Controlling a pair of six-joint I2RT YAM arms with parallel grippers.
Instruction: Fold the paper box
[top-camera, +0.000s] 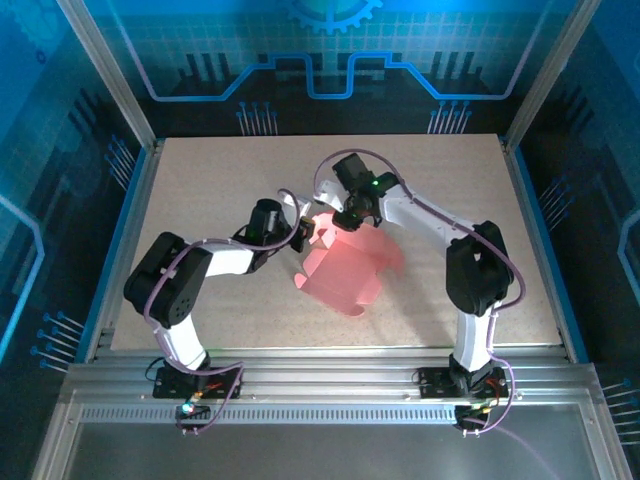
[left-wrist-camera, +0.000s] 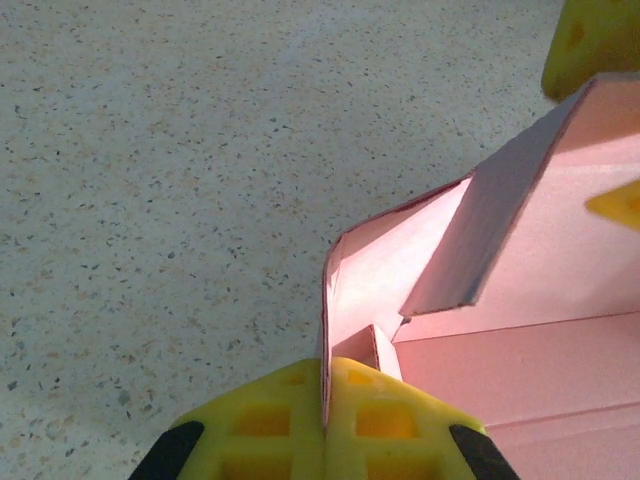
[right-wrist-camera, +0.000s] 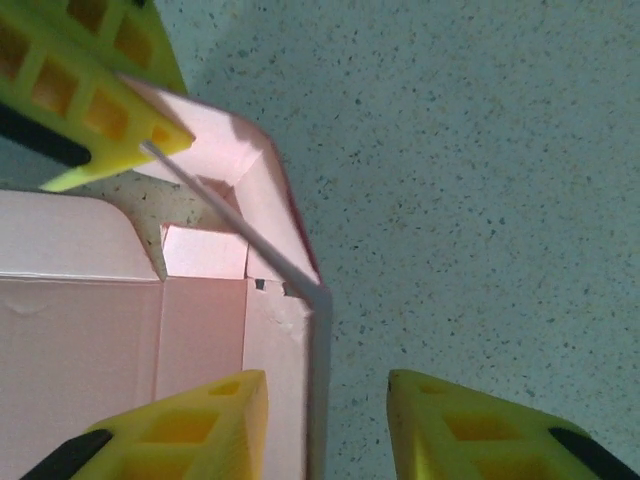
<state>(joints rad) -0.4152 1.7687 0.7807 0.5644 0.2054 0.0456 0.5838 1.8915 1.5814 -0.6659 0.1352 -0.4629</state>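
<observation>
The pink paper box (top-camera: 345, 270) lies partly folded in the middle of the table, some walls raised and flaps spread flat. My left gripper (top-camera: 301, 236) is at its left end, shut on an upright side wall; in the left wrist view the thin pink edge runs pinched between the yellow fingers (left-wrist-camera: 325, 400). My right gripper (top-camera: 349, 217) hangs over the box's far end. It is open (right-wrist-camera: 327, 420), and a raised wall of the box (right-wrist-camera: 280, 340) stands between its fingers, close to the left one and apart from the right one. The box's inside (left-wrist-camera: 560, 250) faces the left wrist camera.
The speckled table (top-camera: 220, 180) has free room on all sides of the box. Blue-lit frame rails and panels bound it left, right and behind. Both grippers work within a hand's width of each other; the left gripper's fingers (right-wrist-camera: 90, 100) show in the right wrist view.
</observation>
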